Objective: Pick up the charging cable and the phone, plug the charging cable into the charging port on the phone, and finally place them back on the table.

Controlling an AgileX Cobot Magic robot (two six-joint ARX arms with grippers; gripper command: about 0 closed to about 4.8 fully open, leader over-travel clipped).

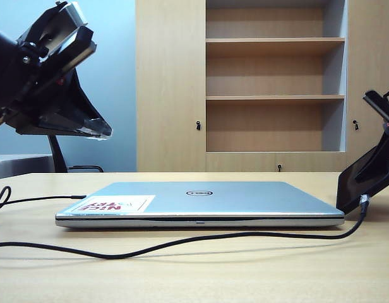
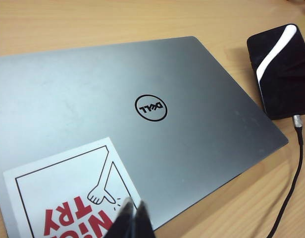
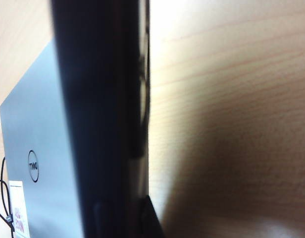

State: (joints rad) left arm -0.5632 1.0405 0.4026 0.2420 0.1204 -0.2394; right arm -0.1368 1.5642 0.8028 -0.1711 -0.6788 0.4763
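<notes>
**A:** ok so where's everything sitting? I see the closed silver laptop (image 1: 201, 201) flat in the middle of the table (image 1: 245, 271), red-and-white sticker (image 1: 112, 204) on its lid

**B:** yep. the phone (image 1: 365, 173) is on the right of the exterior view, tilted up on its edge just beside the laptop's corner, held by the right gripper (image 1: 379, 151), fingers clamped on the phone. In the right wrist view the phone (image 3: 100, 114) is a big dark slab filling the frame, edge-on, so the fingers themselves are hard to make out there

**A:** and the cable?

**B:** charging cable (image 1: 182, 243) runs along the table in front of the laptop, curves up at the right and its plug (image 1: 364, 203) sits in the phone's lower end. Left wrist view shows that too: plug (image 2: 297, 120) meeting the short edge of the phone (image 2: 281, 74), cord trailing off over the table

**A:** left gripper?

**B:** left gripper (image 2: 132, 220) is up in the air on the left, above the sticker end of the laptop, fingers pressed together, holding nothing
</notes>
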